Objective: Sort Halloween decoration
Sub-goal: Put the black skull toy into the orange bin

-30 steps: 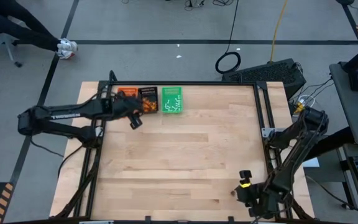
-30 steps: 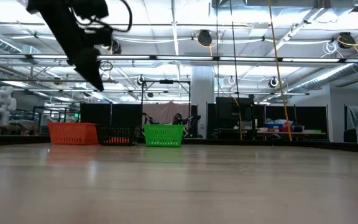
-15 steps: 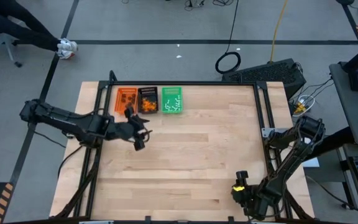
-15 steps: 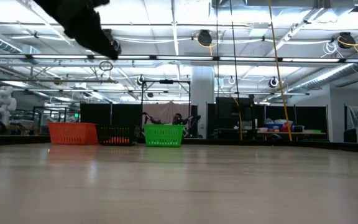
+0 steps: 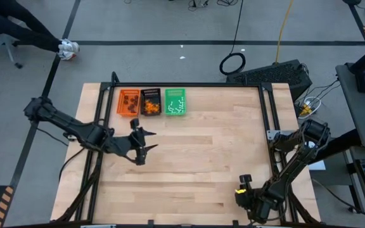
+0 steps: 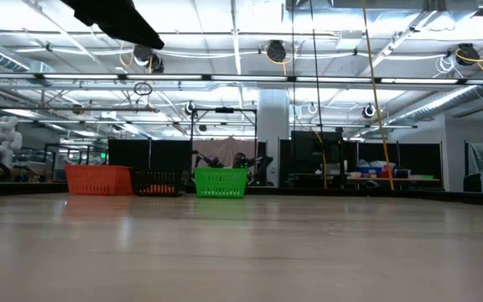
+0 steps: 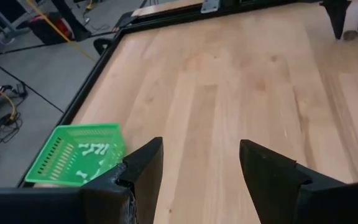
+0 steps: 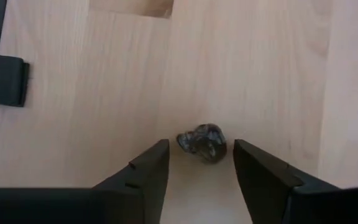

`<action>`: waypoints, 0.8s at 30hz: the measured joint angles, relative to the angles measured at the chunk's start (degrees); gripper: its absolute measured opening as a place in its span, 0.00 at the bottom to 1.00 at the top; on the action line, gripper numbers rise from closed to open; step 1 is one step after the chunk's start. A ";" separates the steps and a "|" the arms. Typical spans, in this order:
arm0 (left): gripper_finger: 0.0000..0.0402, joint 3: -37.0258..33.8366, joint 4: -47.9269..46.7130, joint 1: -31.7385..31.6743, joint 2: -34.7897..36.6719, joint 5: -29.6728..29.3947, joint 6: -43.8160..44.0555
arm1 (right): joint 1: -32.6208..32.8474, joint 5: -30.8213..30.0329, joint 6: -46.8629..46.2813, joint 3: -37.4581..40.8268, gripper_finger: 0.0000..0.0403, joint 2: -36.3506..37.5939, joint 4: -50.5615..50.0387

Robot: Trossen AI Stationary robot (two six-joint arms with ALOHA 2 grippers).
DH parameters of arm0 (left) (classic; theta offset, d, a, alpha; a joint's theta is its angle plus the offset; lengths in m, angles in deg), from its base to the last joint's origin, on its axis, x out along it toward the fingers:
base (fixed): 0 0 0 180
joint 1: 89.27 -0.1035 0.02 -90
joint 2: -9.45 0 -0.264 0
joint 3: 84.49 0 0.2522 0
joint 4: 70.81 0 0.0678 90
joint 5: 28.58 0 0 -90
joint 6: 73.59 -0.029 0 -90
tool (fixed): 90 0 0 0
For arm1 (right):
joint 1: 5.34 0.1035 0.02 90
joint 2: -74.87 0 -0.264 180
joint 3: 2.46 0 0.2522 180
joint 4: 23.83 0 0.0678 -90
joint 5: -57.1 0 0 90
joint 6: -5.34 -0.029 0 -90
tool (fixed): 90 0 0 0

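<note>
Right claw (image 8: 194, 163) sat low at the near right of the table (image 5: 220, 158), fingers apart, not clamped on anything. A dark brown blob (image 8: 202, 142) lay on the wood just ahead of the fingertips, in line with the gap between them, touching neither finger as far as visible. In the high view the right claw (image 5: 240, 192) was by the table's near edge, and the blob could not be made out there. Left claw (image 7: 197, 158) hovered above the table, well apart from the right one, fingers spread wide with nothing between them, bare wood beneath. Left claw (image 5: 146, 140) was on the left half of the table. Beyond it, at the far edge, three trays stood in a row: orange tray (image 5: 129, 102) with dark blobs, black tray (image 5: 151, 102) with orange blobs, green tray (image 7: 79, 154) with thin white sticks (image 7: 95, 150). Green tray (image 5: 175, 102) was nearest the left claw's reach, off to one side of its fingers.
</note>
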 joint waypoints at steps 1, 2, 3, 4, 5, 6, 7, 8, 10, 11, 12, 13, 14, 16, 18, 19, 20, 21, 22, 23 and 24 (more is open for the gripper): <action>0.52 0.02 0.29 0.18 -0.58 0.00 0.06 | 0.00 0.37 -0.02 0.00 0.40 0.00 0.05; 0.52 0.00 0.47 0.31 -1.19 0.00 0.04 | 0.00 0.57 -0.03 0.00 0.38 0.00 0.06; 0.52 0.00 0.82 0.40 -1.88 0.00 0.01 | -0.02 0.68 -0.06 0.00 0.37 0.00 0.20; 0.52 0.00 1.24 0.57 -2.52 0.00 0.00 | -0.04 0.62 -0.06 0.00 0.35 0.00 0.36; 0.52 0.00 1.60 0.62 -3.12 0.00 -0.01 | -0.04 0.30 -0.03 0.00 0.34 0.00 0.44; 0.52 0.01 1.95 0.63 -3.76 0.00 -0.01 | -0.02 -0.14 -0.04 0.00 0.33 0.00 0.44; 0.52 0.02 2.43 0.63 -4.45 0.00 -0.01 | -0.02 -0.26 -0.03 0.00 0.32 0.00 0.44; 0.52 0.00 2.79 0.63 -5.09 0.00 -0.03 | -0.09 -0.28 -0.03 0.02 0.31 0.00 0.44; 0.52 0.01 3.34 0.63 -6.19 0.00 -0.03 | -0.35 -0.28 -0.08 0.02 0.29 0.00 0.54; 0.52 0.00 3.86 0.63 -6.68 0.00 -0.03 | -0.39 -0.28 -0.19 0.02 0.28 0.00 0.68; 0.52 0.00 4.37 0.63 -7.15 0.00 -0.04 | -0.46 -0.28 -0.21 0.04 0.27 0.00 0.85; 0.52 0.00 4.52 0.63 -7.51 0.00 -0.05 | -0.66 -0.33 -0.17 0.06 0.25 0.00 1.05; 0.52 0.00 4.70 0.66 -7.89 0.00 -0.05 | -0.81 -0.33 -0.17 0.07 0.24 0.00 1.27; 0.52 0.02 5.73 0.66 -8.47 0.02 -0.38 | -1.18 -0.33 -0.14 0.07 0.22 0.00 1.86; 0.52 0.02 6.19 0.66 -8.86 0.04 -0.47 | -1.61 -0.33 -0.05 0.07 0.19 0.00 2.38; 0.52 0.00 6.45 0.66 -8.97 0.06 -0.49 | -1.85 -0.35 -0.06 0.07 0.18 0.00 2.55; 0.52 0.01 6.81 0.66 -9.03 0.08 -0.51 | -2.15 -0.35 -0.04 0.07 0.17 0.00 2.64; 0.52 0.01 6.92 0.66 -9.03 0.09 -0.51 | -2.36 -0.39 -0.04 0.07 0.16 0.00 2.79; 0.52 0.00 6.94 0.66 -9.03 0.09 -0.51 | -2.61 -0.41 -0.03 0.07 0.15 0.00 2.98; 0.52 0.01 6.98 0.66 -9.03 0.10 -0.50 | -2.82 -0.41 -0.03 0.07 0.13 0.00 3.13; 0.52 0.00 6.99 0.66 -9.03 0.14 -0.49 | -3.05 -0.41 -0.03 0.07 0.13 0.00 3.19</action>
